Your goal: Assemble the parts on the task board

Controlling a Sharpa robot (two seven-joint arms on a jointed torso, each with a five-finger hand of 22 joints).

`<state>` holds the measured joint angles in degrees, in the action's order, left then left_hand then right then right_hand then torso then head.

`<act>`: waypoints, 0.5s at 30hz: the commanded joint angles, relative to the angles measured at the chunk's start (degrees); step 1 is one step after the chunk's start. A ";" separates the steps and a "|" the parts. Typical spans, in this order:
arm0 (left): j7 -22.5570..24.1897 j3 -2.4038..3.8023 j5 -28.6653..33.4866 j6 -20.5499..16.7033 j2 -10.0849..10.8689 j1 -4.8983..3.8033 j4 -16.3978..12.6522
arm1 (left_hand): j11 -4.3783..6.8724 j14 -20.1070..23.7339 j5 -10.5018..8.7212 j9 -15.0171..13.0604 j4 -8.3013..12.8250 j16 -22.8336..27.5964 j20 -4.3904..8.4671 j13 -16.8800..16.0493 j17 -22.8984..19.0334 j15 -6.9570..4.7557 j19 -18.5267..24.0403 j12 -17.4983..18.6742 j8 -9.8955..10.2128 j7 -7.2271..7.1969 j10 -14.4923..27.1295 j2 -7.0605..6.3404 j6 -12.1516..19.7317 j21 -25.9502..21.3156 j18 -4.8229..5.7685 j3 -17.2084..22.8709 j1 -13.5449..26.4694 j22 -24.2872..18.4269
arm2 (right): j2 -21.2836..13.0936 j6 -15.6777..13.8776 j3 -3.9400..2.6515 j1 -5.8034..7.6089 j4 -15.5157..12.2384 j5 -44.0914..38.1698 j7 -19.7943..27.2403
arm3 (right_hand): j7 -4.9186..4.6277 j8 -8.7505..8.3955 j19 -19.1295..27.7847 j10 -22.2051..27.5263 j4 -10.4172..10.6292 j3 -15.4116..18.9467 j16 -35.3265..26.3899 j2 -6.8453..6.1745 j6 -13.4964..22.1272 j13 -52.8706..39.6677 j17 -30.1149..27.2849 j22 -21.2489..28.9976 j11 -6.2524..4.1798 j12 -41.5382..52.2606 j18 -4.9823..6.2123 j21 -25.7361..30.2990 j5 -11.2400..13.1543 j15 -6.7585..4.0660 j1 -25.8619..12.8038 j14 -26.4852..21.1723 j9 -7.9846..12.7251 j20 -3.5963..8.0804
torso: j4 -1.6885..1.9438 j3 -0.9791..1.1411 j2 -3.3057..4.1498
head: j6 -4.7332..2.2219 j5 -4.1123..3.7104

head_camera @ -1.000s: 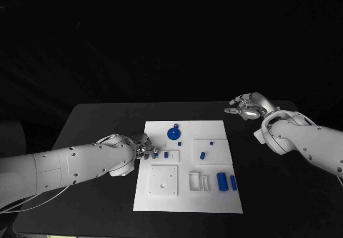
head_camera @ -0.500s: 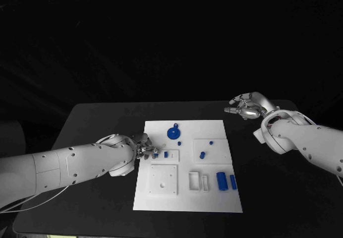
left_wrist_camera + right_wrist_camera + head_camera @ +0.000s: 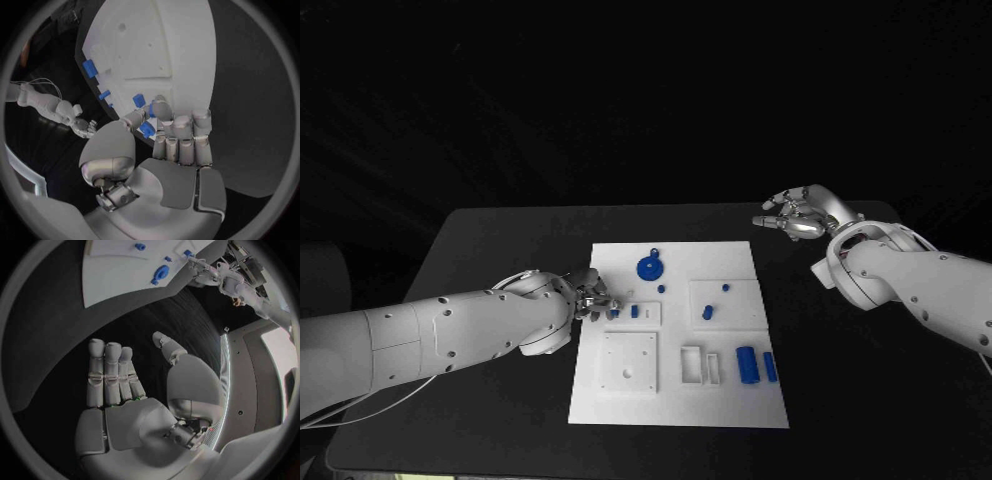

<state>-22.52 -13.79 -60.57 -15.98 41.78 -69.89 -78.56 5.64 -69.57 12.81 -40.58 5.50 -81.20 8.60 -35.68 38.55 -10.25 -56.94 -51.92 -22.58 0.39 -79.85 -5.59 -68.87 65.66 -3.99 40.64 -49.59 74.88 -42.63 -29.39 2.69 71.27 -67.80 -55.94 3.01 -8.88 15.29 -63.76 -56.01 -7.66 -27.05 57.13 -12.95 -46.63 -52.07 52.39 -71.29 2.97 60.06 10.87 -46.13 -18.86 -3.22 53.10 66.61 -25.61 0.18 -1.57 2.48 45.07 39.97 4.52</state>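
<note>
Two hands: left hand (image 3: 164, 131) pinches one blue part (image 3: 147, 130); right hand (image 3: 134, 390) empty.

White task board (image 3: 733, 400) lies flat mid-table; small blue parts (image 3: 756, 366) lie on it.

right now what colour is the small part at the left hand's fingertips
Blue; the left wrist view shows the part best.
</note>
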 commanded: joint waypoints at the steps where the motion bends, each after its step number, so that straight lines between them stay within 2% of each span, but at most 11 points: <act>1: 0.55 0.01 -0.93 0.13 -0.06 0.08 -0.17 | 0.00 -0.60 -0.40 -0.05 4.63 -0.26 6.68 0.06 -0.07 -1.22 -0.31 0.15 0.19 -0.05 -0.39 -0.33 -0.34 0.14 -1.10 4.94 -0.54 0.01 | -0.02 0.65 -0.01 -0.03 -0.05 -0.06 0.64 | -0.53 0.17 -0.01 0.44 0.38 0.02 -0.26 0.31 0.03 0.09 0.07 -0.07 -0.04 0.19 4.13 0.27 -0.25 -0.07 -0.09 0.37 0.06 -0.32 | 0.02 -0.04 -0.02 | 0.07 0.00; 10: 0.49 0.01 -0.97 0.54 -0.01 0.13 -0.17 | 0.00 -0.60 -0.57 -0.05 4.51 -0.25 6.68 0.07 -0.08 -1.21 -0.33 0.16 0.21 -0.04 -0.39 -0.49 -0.35 0.13 -1.10 4.93 -0.70 0.00 | 0.00 0.66 -0.01 -0.11 0.05 -0.04 0.66 | -0.53 0.17 -0.02 0.45 0.40 0.04 -0.27 0.31 0.03 0.13 0.08 -0.09 -0.05 0.22 4.13 0.29 -0.28 -0.07 -0.11 0.37 0.06 -0.32 | 0.03 0.00 -0.03 | 0.12 0.04; 15: 0.56 0.02 -0.97 0.29 0.02 0.17 -0.31 | 0.00 -0.61 -0.64 -0.05 4.44 -0.25 6.68 0.07 -0.08 -1.21 -0.33 0.16 0.22 -0.04 -0.40 -0.50 -0.35 0.13 -1.09 4.93 -0.75 0.00 | 0.01 0.68 -0.01 -0.13 0.06 -0.04 0.67 | -0.53 0.17 -0.02 0.46 0.41 0.04 -0.27 0.32 0.03 0.15 0.09 -0.10 -0.05 0.24 4.13 0.30 -0.29 -0.07 -0.11 0.37 0.07 -0.32 | 0.03 -0.06 -0.01 | 0.20 0.05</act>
<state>-22.51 -13.80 -61.17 -15.91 41.83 -69.82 -78.61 5.65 -69.58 12.36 -40.54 5.51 -81.20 8.60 -35.69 38.56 -10.25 -56.94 -51.92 -22.58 0.39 -79.87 -6.21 -68.86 65.66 -4.00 40.64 -49.72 74.88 -42.63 -29.38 2.69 71.18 -67.71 -55.91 3.04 -9.02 15.29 -63.76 -56.01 -7.66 -27.05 57.13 -12.95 -46.72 -52.01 52.38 -71.33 2.97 60.07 10.87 -46.13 -18.86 -3.22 53.10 66.61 -25.62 0.18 -1.53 2.46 45.04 40.16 4.54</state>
